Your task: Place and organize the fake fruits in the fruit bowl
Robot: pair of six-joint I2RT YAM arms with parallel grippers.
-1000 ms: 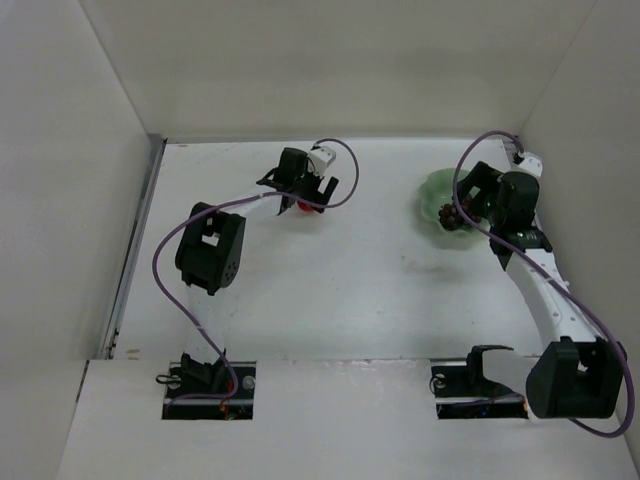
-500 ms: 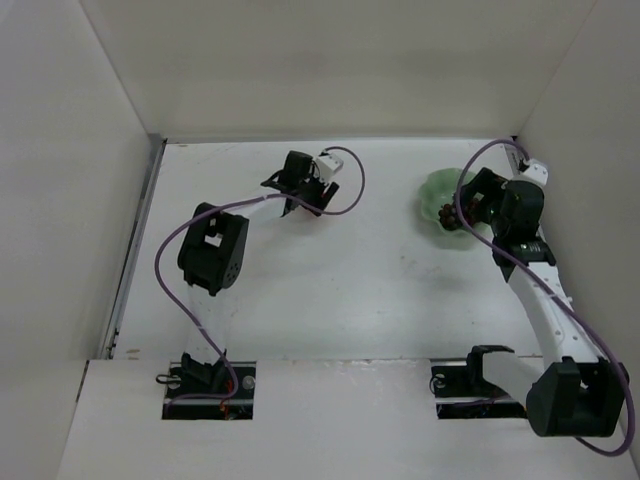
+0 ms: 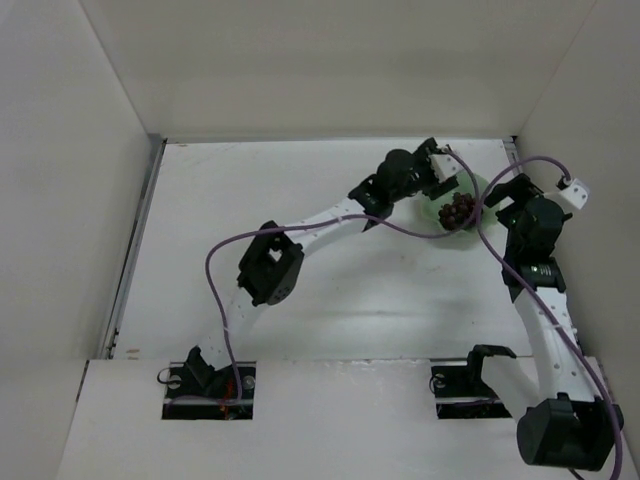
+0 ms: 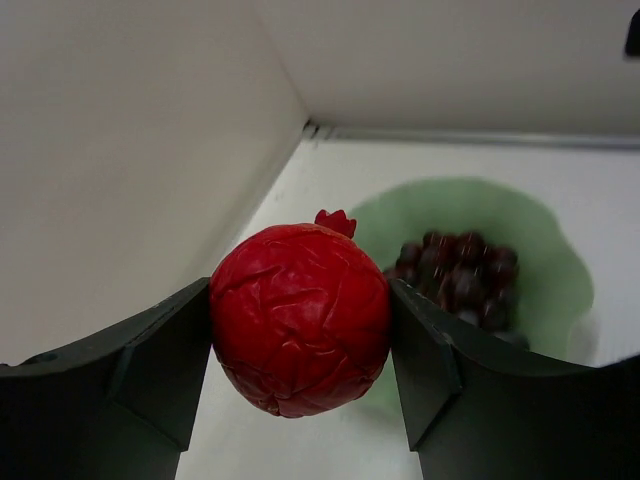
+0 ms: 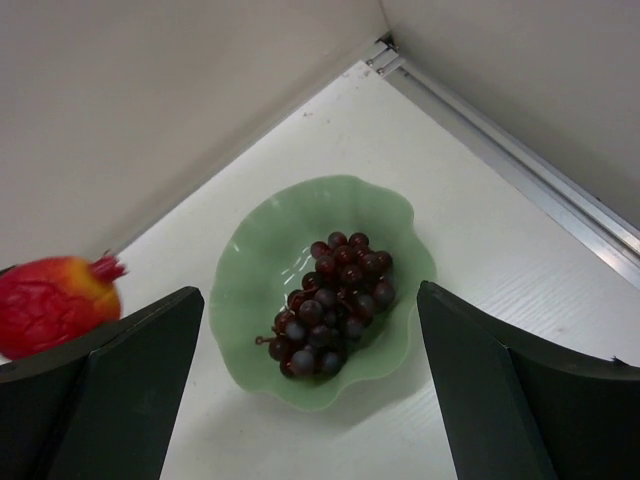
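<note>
The red round fruit (image 4: 300, 318), glossy and wrinkled with a small crown, hangs above the table with my left gripper (image 4: 300, 345) shut on it, both jaws pressed to its sides. Just beyond it stands the mint-green fruit bowl (image 4: 520, 215) with the dark grapes (image 4: 455, 275) inside. In the top view the left gripper (image 3: 432, 167) is at the bowl's (image 3: 470, 235) left rim. My right gripper (image 5: 310, 305) is open above the bowl (image 5: 260, 260), looking down on the grapes (image 5: 335, 300). The red fruit (image 5: 55, 300) shows at the left of the right wrist view.
White walls close in the table on three sides. The bowl sits near the back right corner, with a metal rail (image 5: 500, 150) along the wall's foot. Another rail (image 3: 135, 250) runs down the left wall. Purple cables (image 3: 400, 222) loop off both arms.
My left gripper shut on the red fruit at the back middle and swung right to the bowl. My right gripper drew back rightward from the bowl, with the grapes lying in it.
</note>
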